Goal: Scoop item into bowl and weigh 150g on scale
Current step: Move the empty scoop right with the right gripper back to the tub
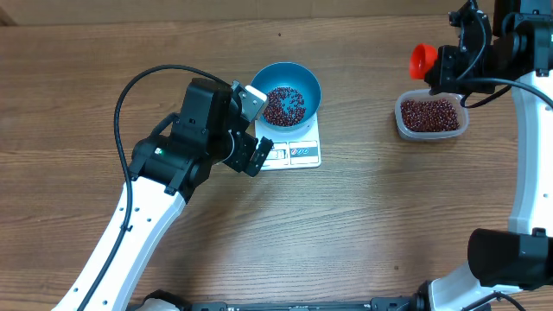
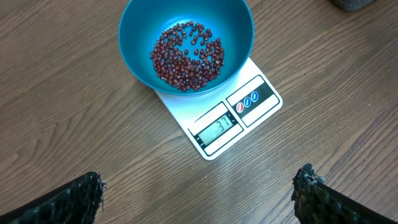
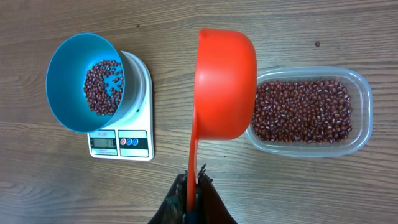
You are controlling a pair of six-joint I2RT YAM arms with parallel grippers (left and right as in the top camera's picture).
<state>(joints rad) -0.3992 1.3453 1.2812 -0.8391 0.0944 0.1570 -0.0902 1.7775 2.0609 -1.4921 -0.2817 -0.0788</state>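
Observation:
The blue bowl (image 1: 300, 74) stands on the white scale (image 1: 298, 155) and holds a thin layer of red-brown beans (image 1: 283, 105). The scale (image 2: 249, 99) shows 37 on its display. My left gripper (image 1: 257, 128) hangs open just left of the scale, with nothing between its fingers (image 2: 81, 196). My right gripper (image 1: 445, 65) is shut on the handle of a red scoop (image 3: 227, 81), held in the air left of the clear container and turned on its side. More beans (image 3: 301, 112) fill that container. The scoop's inside is hidden.
The clear rectangular container (image 1: 402, 121) sits at the right, well apart from the scale. A black cable (image 1: 130, 86) loops over the left arm. The bare wooden table (image 1: 363, 225) spreads between and in front of the arms.

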